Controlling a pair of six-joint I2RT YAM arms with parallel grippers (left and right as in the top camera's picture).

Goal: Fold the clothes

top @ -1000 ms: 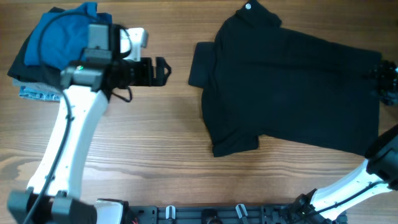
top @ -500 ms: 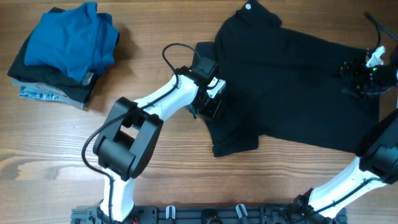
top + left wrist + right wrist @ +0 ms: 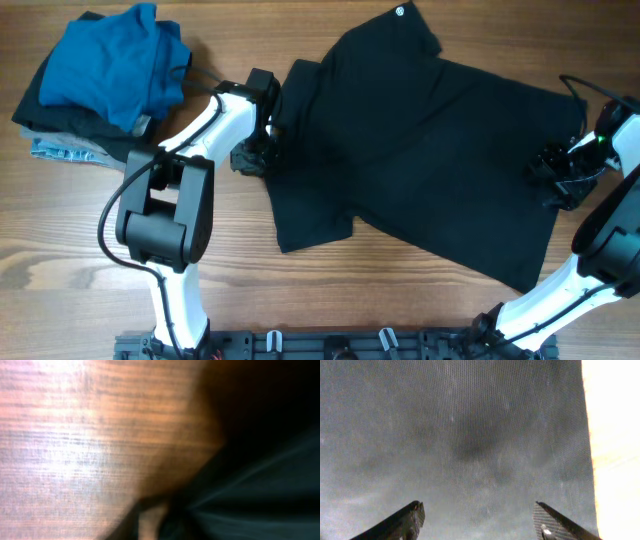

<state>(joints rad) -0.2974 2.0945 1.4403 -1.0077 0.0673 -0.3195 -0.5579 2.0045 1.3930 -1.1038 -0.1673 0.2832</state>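
The clothes, a large black short-sleeved shirt (image 3: pixel 420 150), lie spread across the right half of the table, with a small white mark (image 3: pixel 399 11) at the far sleeve's end. My left gripper (image 3: pixel 262 152) is at the shirt's left sleeve edge, shut on it. In the blurred left wrist view, dark fabric (image 3: pixel 270 485) bunches in folds that run toward the jaws. My right gripper (image 3: pixel 557 172) hangs over the shirt's right edge. Its fingers (image 3: pixel 412 515) stand wide apart, just above the flat weave (image 3: pixel 470 435).
A stack of folded garments (image 3: pixel 80 130) with a bright blue one (image 3: pixel 115 60) on top sits at the far left corner, close behind my left arm. Bare wooden table (image 3: pixel 300 290) lies in front of the shirt. A pale strip of table (image 3: pixel 615 435) shows past the shirt's right edge.
My left arm swung from the folded stack to the shirt's left sleeve, closed on it and dragged the shirt leftward. The right gripper came down and left over the shirt's right edge, staying open.
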